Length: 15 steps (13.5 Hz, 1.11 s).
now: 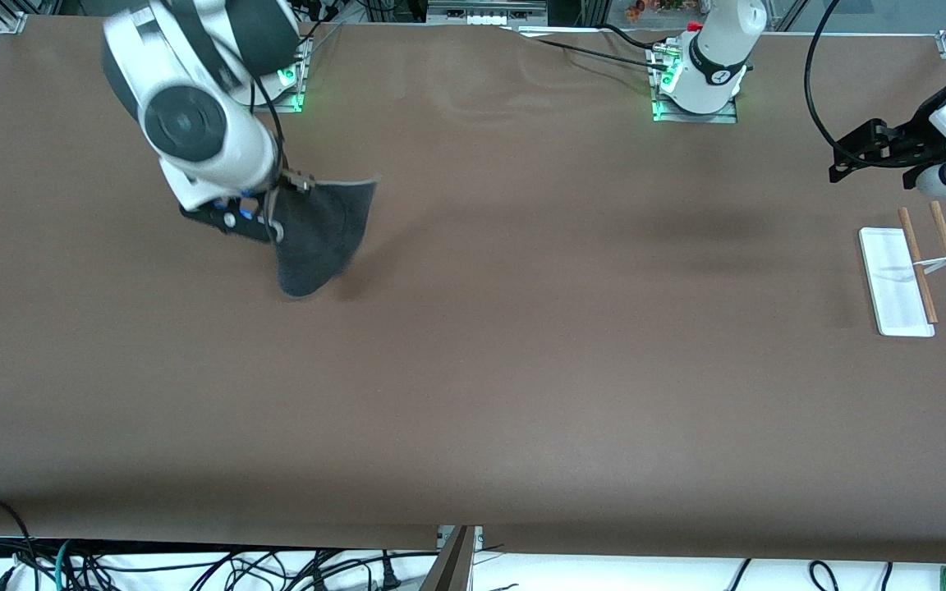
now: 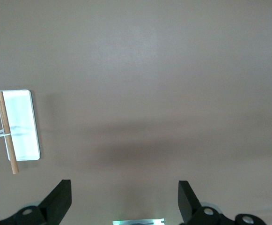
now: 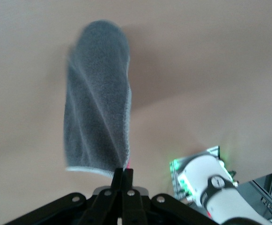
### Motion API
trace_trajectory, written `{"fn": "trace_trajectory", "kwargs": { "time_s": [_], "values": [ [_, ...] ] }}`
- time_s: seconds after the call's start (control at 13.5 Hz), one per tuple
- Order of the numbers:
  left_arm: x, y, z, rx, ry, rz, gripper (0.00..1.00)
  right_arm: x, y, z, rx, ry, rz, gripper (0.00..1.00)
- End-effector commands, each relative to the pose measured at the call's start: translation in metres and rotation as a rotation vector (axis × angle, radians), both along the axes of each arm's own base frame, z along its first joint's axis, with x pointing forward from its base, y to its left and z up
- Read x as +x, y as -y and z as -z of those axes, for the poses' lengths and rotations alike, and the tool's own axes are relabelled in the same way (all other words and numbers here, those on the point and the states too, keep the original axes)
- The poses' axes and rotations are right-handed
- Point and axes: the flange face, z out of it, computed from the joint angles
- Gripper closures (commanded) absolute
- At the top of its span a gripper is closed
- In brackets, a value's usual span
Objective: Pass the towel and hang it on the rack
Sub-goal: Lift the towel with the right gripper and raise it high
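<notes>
Towel (image 1: 321, 238) hangs grey-face-out from right hand (image 1: 276, 215), pinched tight at one edge, over table (image 1: 473, 369) toward right arm's end. Right wrist view adds a pink sliver at the pinch. Left hand (image 1: 851, 160) spread wide, holding nothing, waits above table just beside rack (image 1: 900, 283). No readable labels.

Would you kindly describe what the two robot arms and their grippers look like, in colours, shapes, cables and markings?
Both arms have glossy white rounded shells with dark grey joint bands and round caps. The right gripper is a black two-finger unit on a black mount with small blue dots. The left gripper is black too, with angular fingers. A black cable loops toward the left arm. Green lights glow at both bases.
</notes>
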Motion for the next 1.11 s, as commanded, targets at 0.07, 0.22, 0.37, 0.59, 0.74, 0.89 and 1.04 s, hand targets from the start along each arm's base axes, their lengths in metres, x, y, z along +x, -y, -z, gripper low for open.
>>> {"fn": "trace_trajectory", "kwargs": {
  "time_s": [0.07, 0.22, 0.37, 0.59, 0.74, 0.89, 1.04],
  "values": [
    [-0.003, 0.006, -0.008, -0.025, -0.002, 0.021, 0.0, -0.014, -0.011, -0.088, 0.188, -0.014, -0.026, 1.0],
    [-0.002, 0.008, -0.008, -0.049, -0.001, 0.055, 0.0, -0.019, -0.017, -0.113, 0.244, 0.014, -0.038, 1.0],
    [0.0, 0.011, -0.004, -0.092, -0.006, 0.098, 0.0, -0.031, -0.039, -0.135, 0.284, 0.059, -0.086, 1.0],
    [0.003, 0.017, 0.0, -0.186, -0.007, 0.153, 0.0, -0.051, -0.076, -0.165, 0.363, 0.14, -0.152, 1.0],
    [0.009, 0.025, 0.009, -0.248, -0.018, 0.193, 0.0, -0.058, -0.098, -0.176, 0.41, 0.198, -0.12, 1.0],
    [0.013, 0.032, 0.018, -0.272, -0.029, 0.237, 0.0, -0.07, -0.116, -0.195, 0.471, 0.254, -0.132, 1.0],
    [0.018, 0.035, 0.025, -0.281, -0.026, 0.312, 0.0, -0.088, -0.138, -0.225, 0.562, 0.318, -0.111, 1.0]
  ]
}}
